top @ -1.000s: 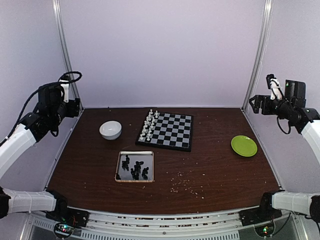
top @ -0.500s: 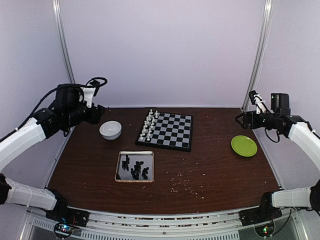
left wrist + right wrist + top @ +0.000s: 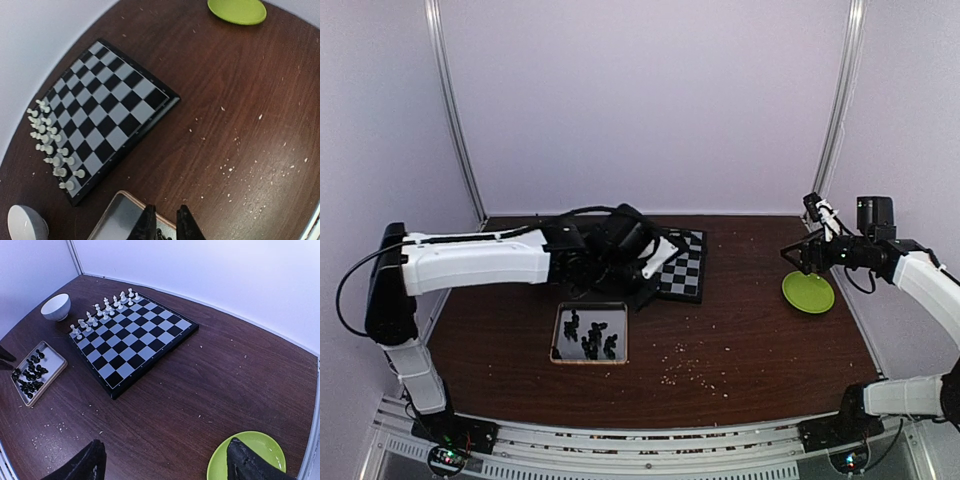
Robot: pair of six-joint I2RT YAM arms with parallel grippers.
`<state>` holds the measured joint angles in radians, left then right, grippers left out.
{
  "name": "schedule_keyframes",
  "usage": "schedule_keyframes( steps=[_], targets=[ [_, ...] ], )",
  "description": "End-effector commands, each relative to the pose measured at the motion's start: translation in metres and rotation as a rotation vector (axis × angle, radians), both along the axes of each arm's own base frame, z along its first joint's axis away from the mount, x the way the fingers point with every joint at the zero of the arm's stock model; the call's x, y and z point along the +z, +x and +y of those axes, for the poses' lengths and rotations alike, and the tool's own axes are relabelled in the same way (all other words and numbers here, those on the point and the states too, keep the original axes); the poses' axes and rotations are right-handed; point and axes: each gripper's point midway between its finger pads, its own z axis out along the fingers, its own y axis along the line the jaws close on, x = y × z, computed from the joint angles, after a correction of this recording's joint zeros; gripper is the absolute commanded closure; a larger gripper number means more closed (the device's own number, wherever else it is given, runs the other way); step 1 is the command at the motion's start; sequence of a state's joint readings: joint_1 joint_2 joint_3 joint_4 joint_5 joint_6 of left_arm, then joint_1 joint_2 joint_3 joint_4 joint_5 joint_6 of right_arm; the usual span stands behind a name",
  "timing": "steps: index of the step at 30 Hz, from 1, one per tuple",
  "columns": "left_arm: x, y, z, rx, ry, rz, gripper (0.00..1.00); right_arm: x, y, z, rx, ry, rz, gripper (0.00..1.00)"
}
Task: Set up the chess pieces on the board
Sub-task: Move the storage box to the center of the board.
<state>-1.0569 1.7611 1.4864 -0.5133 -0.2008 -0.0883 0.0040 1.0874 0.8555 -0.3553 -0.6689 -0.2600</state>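
Observation:
The board (image 3: 686, 266) lies at the table's back middle, and my left arm covers its left half in the top view. White chess pieces (image 3: 50, 145) stand in two rows along one edge of the board (image 3: 100, 110), also white chess pieces (image 3: 100, 312). Black chess pieces (image 3: 590, 338) lie in a silver tray (image 3: 560, 348). My left gripper (image 3: 165, 207) hovers over the tray's far right corner (image 3: 120, 215). Its jaws stand a narrow gap apart with nothing held. My right gripper (image 3: 165, 441) hangs wide open above the table beside the green plate, left gripper (image 3: 645, 288), right gripper (image 3: 798, 258).
A green plate (image 3: 808, 292) sits at the right, under my right gripper's outer finger. A white bowl (image 3: 55, 306) stands left of the board, hidden by my left arm in the top view. Pale crumbs (image 3: 690, 372) are scattered on the dark wood in front.
My left arm swung from the left wall across to the board and tray, its jaws narrowing. My right arm came down and inward from the right wall to above the green plate.

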Motion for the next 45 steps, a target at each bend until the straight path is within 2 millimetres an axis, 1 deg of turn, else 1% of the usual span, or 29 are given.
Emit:
schedule_keyframes(
  steps=[1, 2, 4, 7, 10, 14, 18, 21, 27, 33, 36, 39, 45],
  targets=[
    [-0.045, -0.006, -0.012, -0.014, 0.110, 0.089, 0.91, 0.009, -0.009, 0.011, 0.081, -0.001, -0.047, 0.17],
    [-0.055, -0.007, -0.016, -0.020, 0.127, 0.105, 0.95, 0.009, -0.009, 0.012, 0.085, -0.001, -0.048, 0.17],
    [-0.075, -0.008, -0.021, -0.029, 0.158, 0.136, 0.99, 0.010, -0.009, 0.013, 0.090, 0.001, -0.048, 0.17],
    [-0.099, -0.007, -0.025, -0.034, 0.203, 0.172, 1.00, 0.009, -0.009, 0.013, 0.094, 0.002, -0.046, 0.17],
    [-0.116, -0.007, -0.026, -0.020, 0.230, 0.200, 1.00, 0.010, -0.008, 0.013, 0.094, 0.004, -0.046, 0.18],
    [-0.133, -0.001, -0.016, 0.048, 0.290, 0.214, 1.00, 0.009, -0.008, 0.013, 0.094, 0.003, -0.042, 0.18],
    [-0.148, 0.005, 0.000, 0.137, 0.307, 0.284, 1.00, 0.006, -0.006, 0.014, 0.098, 0.006, -0.026, 0.18],
    [-0.156, 0.009, 0.012, 0.176, 0.317, 0.302, 1.00, 0.003, -0.006, 0.016, 0.104, 0.011, -0.016, 0.18],
    [-0.165, 0.000, 0.024, 0.148, 0.353, 0.327, 1.00, 0.001, -0.006, 0.017, 0.107, 0.008, -0.012, 0.18],
    [-0.177, -0.002, 0.051, 0.167, 0.420, 0.342, 1.00, 0.001, -0.006, 0.017, 0.108, 0.008, -0.012, 0.18],
    [-0.177, -0.003, 0.061, 0.186, 0.428, 0.344, 1.00, 0.000, -0.005, 0.018, 0.110, 0.012, -0.009, 0.18],
    [-0.178, -0.005, 0.078, 0.218, 0.446, 0.347, 1.00, 0.000, -0.005, 0.019, 0.113, 0.012, -0.009, 0.18],
    [-0.180, -0.008, 0.117, 0.299, 0.482, 0.347, 1.00, -0.003, -0.005, 0.021, 0.117, 0.010, -0.001, 0.18]
  ],
)
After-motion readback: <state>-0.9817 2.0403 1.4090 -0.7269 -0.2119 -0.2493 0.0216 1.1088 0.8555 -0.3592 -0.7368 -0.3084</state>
